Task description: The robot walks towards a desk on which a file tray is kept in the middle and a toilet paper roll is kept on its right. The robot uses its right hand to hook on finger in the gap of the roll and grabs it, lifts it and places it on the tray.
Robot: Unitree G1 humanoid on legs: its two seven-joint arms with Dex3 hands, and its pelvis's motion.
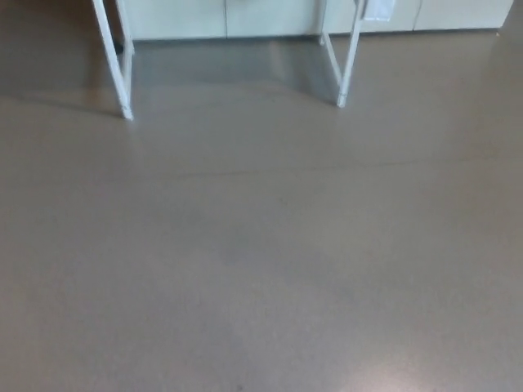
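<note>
The head view looks down on a smooth grey-brown floor (261,261) with a dull sheen, and only the bottom of the desk reaches into the picture: a slanted white metal frame leg on the left (114,65) and a matching white metal frame leg on the right (346,69), with pale flat wall panels (270,16) behind them. The desktop lies above the upper edge of the picture, so the toilet paper roll and the file tray are both out of sight; going by the task, the roll should sit to the right of the tray up there. Neither the right hand nor the left hand shows, so it cannot be told whether they are released, clenched or holding anything. As a judgement, the roll will be very light and soft, easy to dent or unwind if squeezed on its outer layers, while its stiffer cardboard core gives the sound hold: one finger hooked into the hollow centre, the others steadying the side. Which way the core opening faces, and whether the roll's axis stands upright or lies level, cannot be told from here. The approach walk appears unfinished.
</note>
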